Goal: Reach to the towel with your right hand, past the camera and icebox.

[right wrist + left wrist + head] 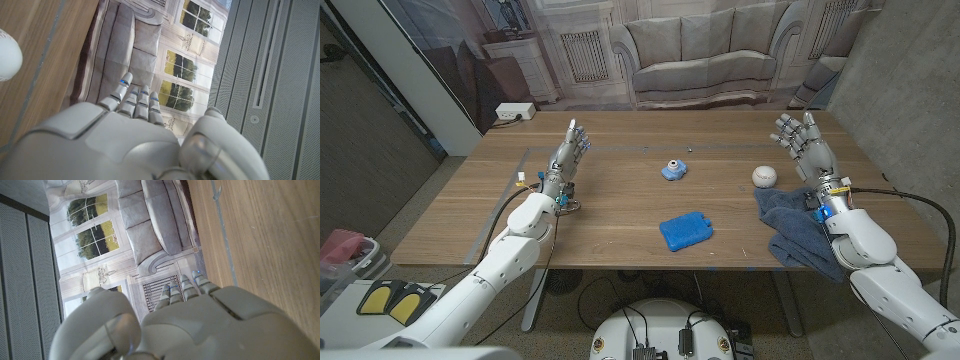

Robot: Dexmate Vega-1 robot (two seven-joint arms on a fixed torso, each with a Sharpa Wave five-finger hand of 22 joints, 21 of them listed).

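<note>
Now right hand (804,143) open, empty, above towel (792,225).

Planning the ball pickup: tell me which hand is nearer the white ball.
Right. The right hand is raised just beside the white ball, toward the table's right edge; the left hand is raised far across the table, beyond the small blue camera.

One towel (792,222), one icebox (685,231), one camera (672,170), one ball (764,177).

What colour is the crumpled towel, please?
Dark blue-grey crumpled cloth towel; head view shows it best.
</note>
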